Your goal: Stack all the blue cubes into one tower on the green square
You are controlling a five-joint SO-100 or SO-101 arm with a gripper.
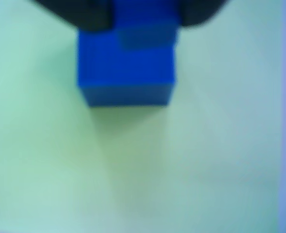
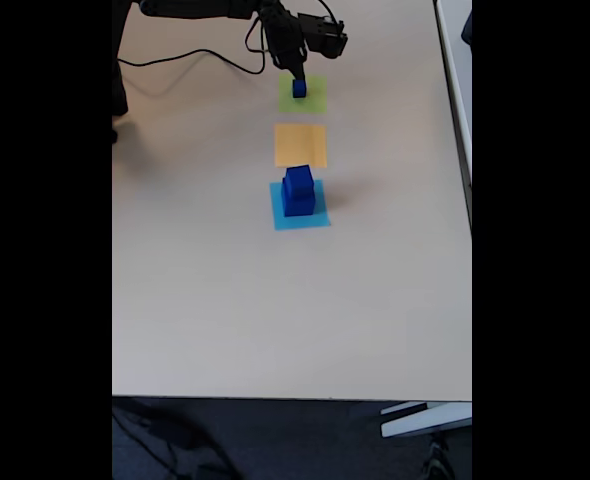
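Beige table (image 2: 205,300): your gripper (image 2: 300,80) clasps one blue cube (image 2: 299,89) above another on the green square (image 2: 315,98); release it, then fetch the stacked cubes (image 2: 298,190).

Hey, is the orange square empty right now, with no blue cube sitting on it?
Yes, in the fixed view the orange square is bare; one blue cube sits on the green square, others on the light-blue square.

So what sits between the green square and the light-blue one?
In the fixed view, an orange square lies between the green square and the light-blue square, with nothing on it.
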